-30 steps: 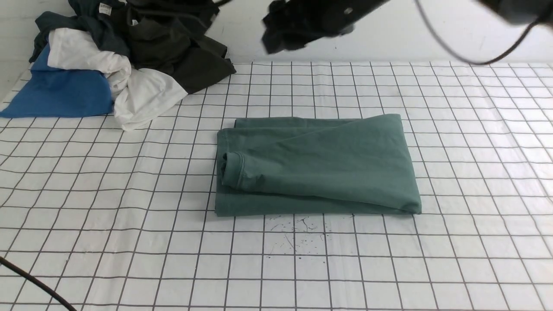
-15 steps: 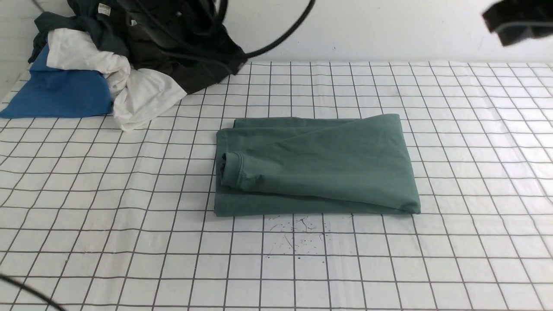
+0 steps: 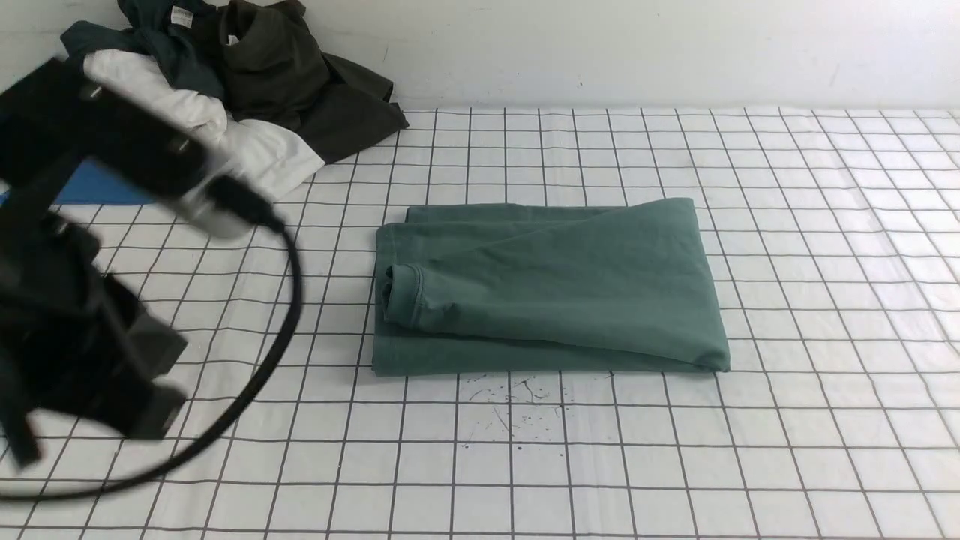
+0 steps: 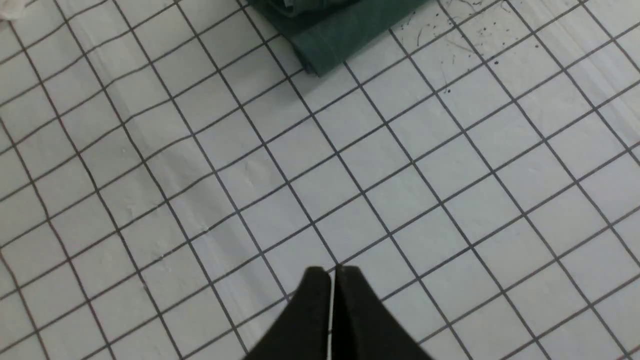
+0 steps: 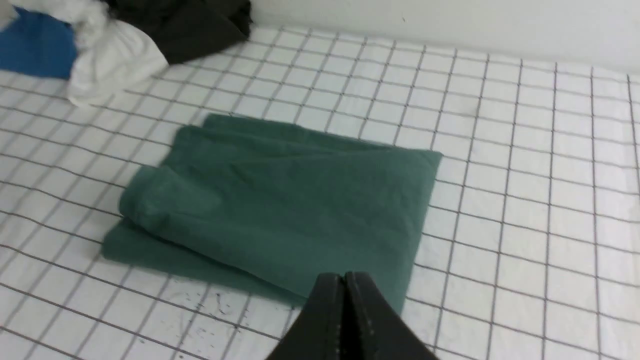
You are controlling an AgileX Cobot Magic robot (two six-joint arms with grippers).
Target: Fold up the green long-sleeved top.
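Observation:
The green long-sleeved top (image 3: 551, 289) lies folded into a rectangle in the middle of the gridded table, with one ribbed cuff (image 3: 401, 292) on its left side. My left arm (image 3: 82, 330) is a dark blur low at the near left, clear of the top. In the left wrist view, the left gripper (image 4: 332, 270) is shut and empty over bare grid, and a corner of the top (image 4: 330, 30) lies beyond it. The right gripper (image 5: 344, 275) is shut and empty, held high, off to the near right of the top (image 5: 280, 200). The right arm is outside the front view.
A heap of clothes fills the far left corner: a blue one (image 3: 97, 184), a white one (image 3: 247, 154), a dark olive-black one (image 3: 300, 90) and a dark teal one (image 3: 161, 37). A black cable (image 3: 277, 322) loops from my left arm. Ink specks (image 3: 517, 409) mark the sheet before the top.
My left arm has swung from the top of the front view, past the clothes heap, down to the near left. The right arm has gone out of that view. The top has not moved.

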